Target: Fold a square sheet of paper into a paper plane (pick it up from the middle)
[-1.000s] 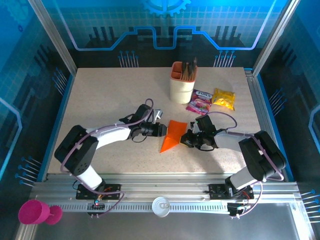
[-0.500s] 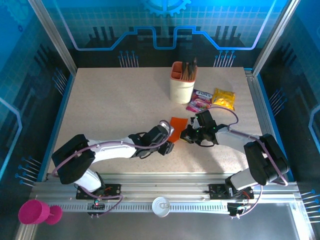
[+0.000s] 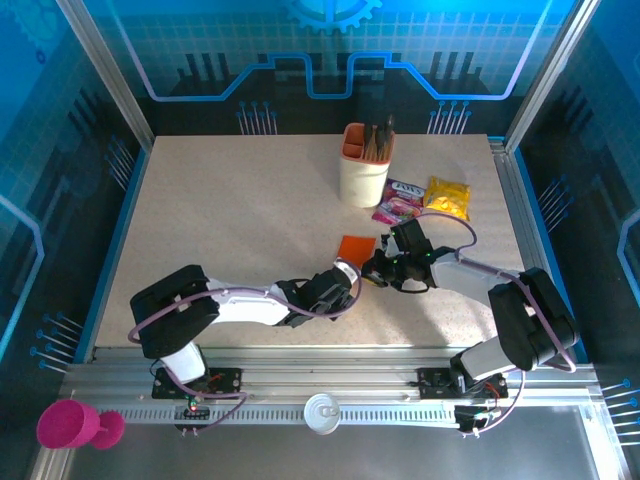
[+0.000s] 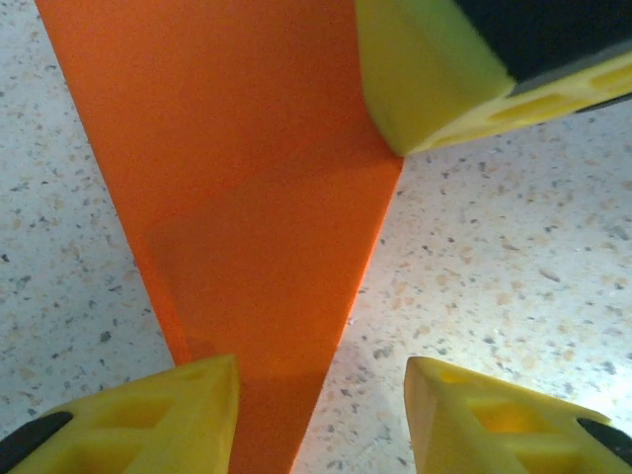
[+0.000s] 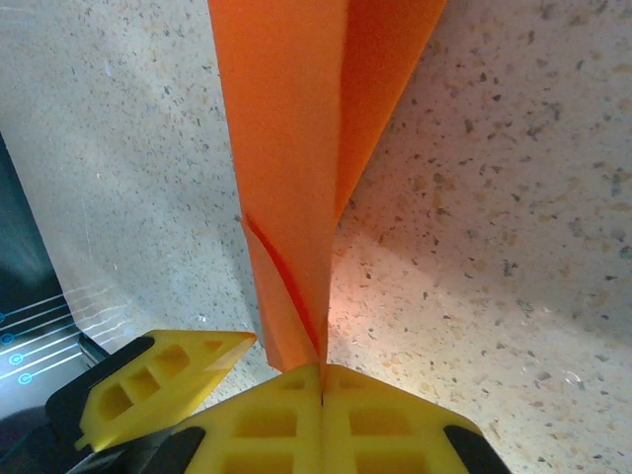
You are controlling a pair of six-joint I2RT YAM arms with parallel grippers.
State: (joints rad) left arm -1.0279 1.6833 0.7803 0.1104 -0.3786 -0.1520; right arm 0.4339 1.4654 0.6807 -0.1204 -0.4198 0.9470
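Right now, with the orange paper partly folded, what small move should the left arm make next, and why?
Probably lower the left gripper and close on the narrow tip of the paper. Its jaws stand open either side of that tip, gripping nothing, while the right gripper is shut on the paper's edge, holding it steady.

A robotics lab cell: a speckled tabletop (image 3: 220, 200) fenced by aluminium frame posts (image 3: 105, 70) and blue circuit-patterned wall panels (image 3: 330, 60). A left arm (image 3: 240, 303) and a right arm (image 3: 480, 280) are bolted to a slotted rail (image 3: 330, 385) at its near edge.

Right tool (image 3: 372, 270) at orange paper (image 3: 356, 246), left tool (image 3: 345, 276) beside
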